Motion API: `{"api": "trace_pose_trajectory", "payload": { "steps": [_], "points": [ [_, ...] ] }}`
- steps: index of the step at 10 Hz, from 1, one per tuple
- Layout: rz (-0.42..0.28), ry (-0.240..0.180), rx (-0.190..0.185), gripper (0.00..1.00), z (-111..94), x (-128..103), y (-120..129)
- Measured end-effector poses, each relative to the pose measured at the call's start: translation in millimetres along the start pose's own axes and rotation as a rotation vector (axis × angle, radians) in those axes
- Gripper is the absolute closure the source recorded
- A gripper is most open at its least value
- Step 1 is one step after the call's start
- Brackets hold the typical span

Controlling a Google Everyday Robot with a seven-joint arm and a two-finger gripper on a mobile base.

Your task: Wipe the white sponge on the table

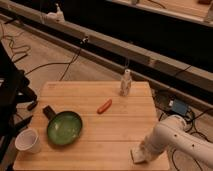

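Gripper (143, 151) clenched on white sponge (136, 156) — pad flat on table (107, 137) at near-right corner, by front edge. Green pan (64, 128) & paper cup (28, 141) nr left edge; bottle (126, 83) at far edge.

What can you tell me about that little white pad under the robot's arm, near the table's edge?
The white sponge is a small, flat, off-white square pad that looks soft. It lies flat on the light wooden table, close to the near edge by the right corner in the camera view. The robot's pincer, shut, sits on top of it, covers part of it and seems to grip it. Nothing else touches it.
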Motion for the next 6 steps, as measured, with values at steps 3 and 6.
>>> {"api": "trace_pose_trajectory", "payload": {
  "steps": [3,6],
  "points": [
    [0.014,0.023,0.013,1.00,0,-1,-31],
    [-0.025,-0.032,0.018,1.00,4,-41,-48]
  ]
}}
